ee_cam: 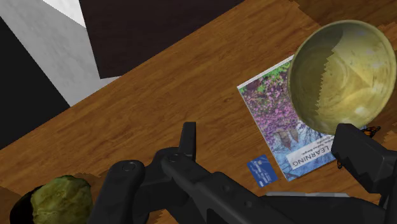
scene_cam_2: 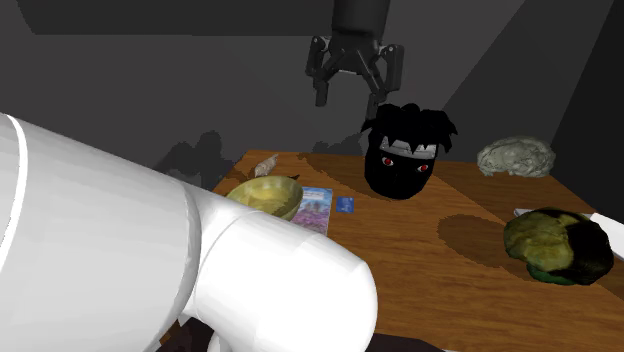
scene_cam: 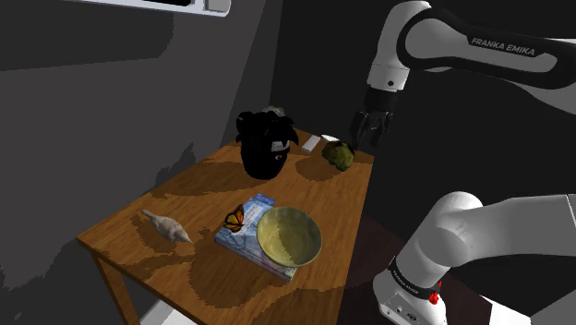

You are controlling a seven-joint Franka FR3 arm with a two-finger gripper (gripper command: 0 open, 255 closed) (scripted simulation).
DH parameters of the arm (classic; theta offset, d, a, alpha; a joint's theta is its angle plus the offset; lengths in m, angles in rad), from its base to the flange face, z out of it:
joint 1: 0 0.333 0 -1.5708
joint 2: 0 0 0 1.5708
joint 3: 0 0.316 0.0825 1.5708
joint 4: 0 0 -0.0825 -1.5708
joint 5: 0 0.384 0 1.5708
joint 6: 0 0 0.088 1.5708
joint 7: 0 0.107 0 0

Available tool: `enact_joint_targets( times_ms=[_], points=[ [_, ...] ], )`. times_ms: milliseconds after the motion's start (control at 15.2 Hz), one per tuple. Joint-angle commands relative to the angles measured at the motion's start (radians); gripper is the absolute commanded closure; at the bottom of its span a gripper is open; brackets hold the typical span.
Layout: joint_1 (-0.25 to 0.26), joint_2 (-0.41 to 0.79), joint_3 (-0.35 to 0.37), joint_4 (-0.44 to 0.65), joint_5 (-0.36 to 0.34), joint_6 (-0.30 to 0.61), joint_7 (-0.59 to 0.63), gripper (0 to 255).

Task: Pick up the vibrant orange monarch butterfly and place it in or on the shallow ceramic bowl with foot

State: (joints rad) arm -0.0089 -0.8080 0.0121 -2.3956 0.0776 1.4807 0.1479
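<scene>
Gripper [scene_cam_2: 352,99] aloft near table [scene_cam: 118,236] edge

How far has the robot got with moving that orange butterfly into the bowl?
Nothing looks done yet: the butterfly lies on the book beside the bowl, which holds nothing. In hand: the gripper hangs open and empty high above the table, away from the butterfly. Left: reach the butterfly, grasp it, lift it and set it in the bowl.

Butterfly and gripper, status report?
Gripper open, empty, raised over table. Orange butterfly on magazine, beside yellow-green bowl. Nothing covering it.
</scene>
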Motion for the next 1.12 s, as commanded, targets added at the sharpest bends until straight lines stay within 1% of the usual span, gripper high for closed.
enact_joint_targets(
  times_ms=[0, 264, 594, 858, 1056],
  points=[
    [0.0, 0.0, 0.0, 0.0, 0.0, 0.0, 0.0, 0],
    [0.013, 0.067, 0.098, -0.023, 0.052, 0.081, 0.118, 0],
    [0.025, 0.189, 0.216, -0.017, 0.1, 0.188, 0.263, 0],
    [0.027, 0.314, 0.306, 0.013, 0.116, 0.272, 0.382, 0],
    [0.025, 0.423, 0.369, 0.052, 0.11, 0.331, 0.476, 0]
  ],
)
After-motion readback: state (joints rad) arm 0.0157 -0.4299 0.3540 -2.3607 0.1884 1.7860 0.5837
